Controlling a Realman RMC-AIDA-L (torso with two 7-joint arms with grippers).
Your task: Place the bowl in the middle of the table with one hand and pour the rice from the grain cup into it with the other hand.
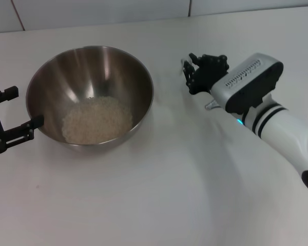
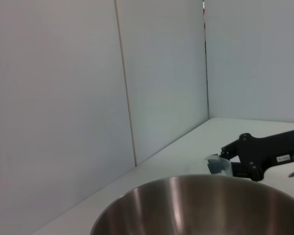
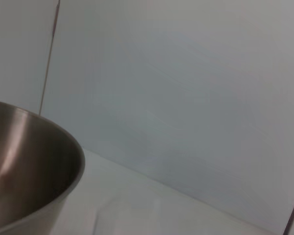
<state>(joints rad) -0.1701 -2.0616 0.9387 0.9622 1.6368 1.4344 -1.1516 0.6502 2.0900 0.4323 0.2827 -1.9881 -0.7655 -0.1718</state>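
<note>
The steel bowl (image 1: 87, 64) stands on the white table (image 1: 169, 200), left of centre, with a pale heap of rice (image 1: 96, 120) in its bottom. My left gripper (image 1: 21, 109) is open at the bowl's left side, one fingertip (image 1: 36, 123) close against its outer wall. My right gripper (image 1: 191, 73) is to the right of the bowl, apart from it, shut on the small translucent grain cup (image 1: 186, 66). The left wrist view shows the bowl's rim (image 2: 186, 196) with the cup (image 2: 218, 165) in the right gripper (image 2: 235, 159) beyond it. The right wrist view shows the bowl (image 3: 29, 166) and a faint cup edge (image 3: 130, 215).
A pale tiled wall (image 1: 102, 10) runs along the table's far edge. Bare tabletop lies in front of the bowl and under my right arm (image 1: 277, 123).
</note>
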